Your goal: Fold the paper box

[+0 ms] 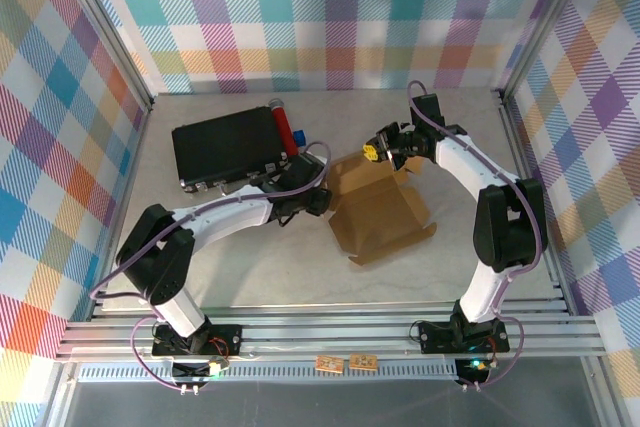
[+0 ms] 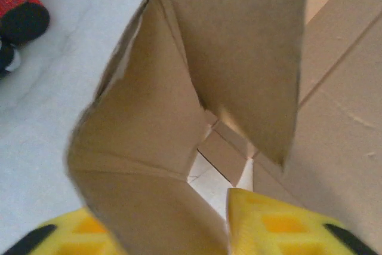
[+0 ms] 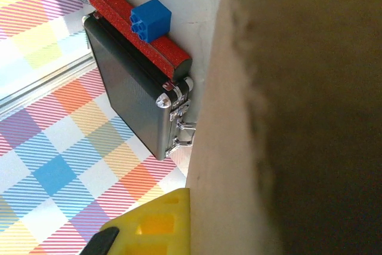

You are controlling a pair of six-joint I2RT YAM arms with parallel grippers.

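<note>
The paper box (image 1: 385, 217) lies partly flattened at the centre of the surface (image 1: 250, 267), with flaps raised along its left and far edges. I judge this an early stage of the fold: no wall is locked.

The left claw (image 1: 318, 202) sits at the box's left edge. In the left wrist view its yellow fingers (image 2: 280, 228) stand apart on either side of a raised, creased flap, placed to steer it.

The right claw (image 1: 385, 147) is at the far edge. Cardboard hides one finger, but the claw is shut.

The black case (image 1: 225, 147), red cylinder (image 1: 283, 127) and blue block (image 3: 150, 19) lie to the left, apart from the box.

I can read no writing on the box or the case.
</note>
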